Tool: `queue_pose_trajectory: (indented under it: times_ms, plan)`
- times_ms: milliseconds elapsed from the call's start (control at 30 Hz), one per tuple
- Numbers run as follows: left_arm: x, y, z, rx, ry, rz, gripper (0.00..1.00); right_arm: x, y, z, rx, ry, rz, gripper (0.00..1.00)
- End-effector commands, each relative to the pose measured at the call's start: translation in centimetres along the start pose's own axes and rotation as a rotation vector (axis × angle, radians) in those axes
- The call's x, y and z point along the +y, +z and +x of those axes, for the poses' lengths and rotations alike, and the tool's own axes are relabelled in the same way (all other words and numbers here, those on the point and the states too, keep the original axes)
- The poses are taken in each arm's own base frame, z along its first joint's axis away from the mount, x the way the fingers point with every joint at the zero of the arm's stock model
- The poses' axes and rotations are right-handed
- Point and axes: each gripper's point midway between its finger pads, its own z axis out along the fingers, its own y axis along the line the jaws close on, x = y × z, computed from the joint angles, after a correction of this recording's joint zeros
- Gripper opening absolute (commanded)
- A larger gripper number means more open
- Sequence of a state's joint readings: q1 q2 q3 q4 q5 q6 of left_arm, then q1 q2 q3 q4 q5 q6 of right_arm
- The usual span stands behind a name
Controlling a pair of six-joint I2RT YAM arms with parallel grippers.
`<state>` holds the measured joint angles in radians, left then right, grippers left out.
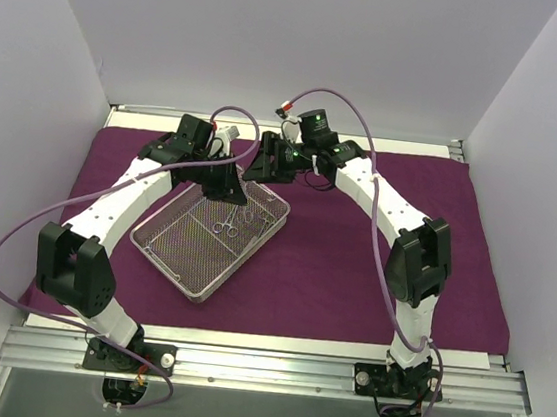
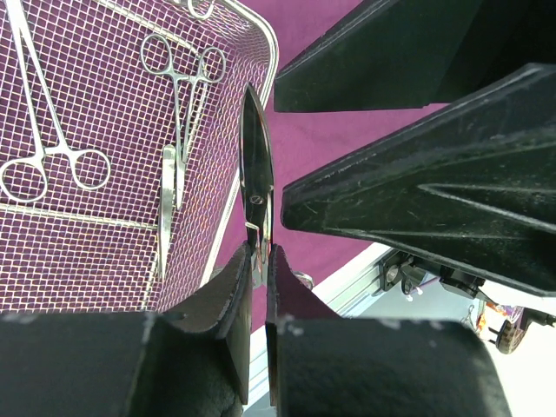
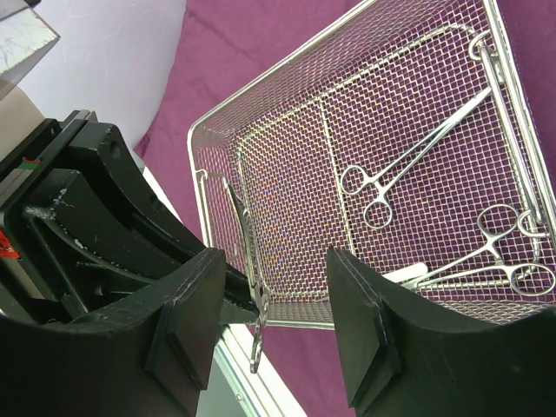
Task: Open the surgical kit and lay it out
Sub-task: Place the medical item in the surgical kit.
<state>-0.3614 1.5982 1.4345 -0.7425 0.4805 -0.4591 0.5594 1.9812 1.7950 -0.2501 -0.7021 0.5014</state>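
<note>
So left gripper [image 2: 261,269] pinches the scissors [image 2: 258,156], tips pointing away, and they sit between the right gripper's [image 3: 274,291] spread fingers [image 3: 360,321].

From here the cloth [image 1: 352,267] under the tray reads as matt purple fabric, soft and faintly fuzzy. The tray [image 1: 178,252] is bright silver wire mesh with a smooth metal rim. The forceps [image 2: 178,113] inside the tray are polished steel with sharp glints, and the scissors [image 2: 258,165] at the tray's rim are mirror-glossy. I see matt black plastic, scuffed with pale flecks, on the left end effector [image 2: 258,261] and right end effector [image 3: 274,304]. The arms [image 1: 118,205] flanking the tray are smooth white plastic.
</note>
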Motion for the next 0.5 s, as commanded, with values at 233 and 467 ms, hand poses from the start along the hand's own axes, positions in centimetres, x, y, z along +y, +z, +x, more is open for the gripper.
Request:
queue_pose_trajectory:
  times_ms: [233, 467]
  plan:
    - [-2.0, -0.9, -1.0, -0.041, 0.074, 0.043, 0.02, 1.2, 0.4, -0.3, -0.008, -0.017, -0.013, 0.43]
    - [-2.2, -0.8, -1.0, -0.036, 0.079, 0.041, 0.02, 1.7, 0.9, 0.1, 0.011, -0.025, -0.024, 0.41]
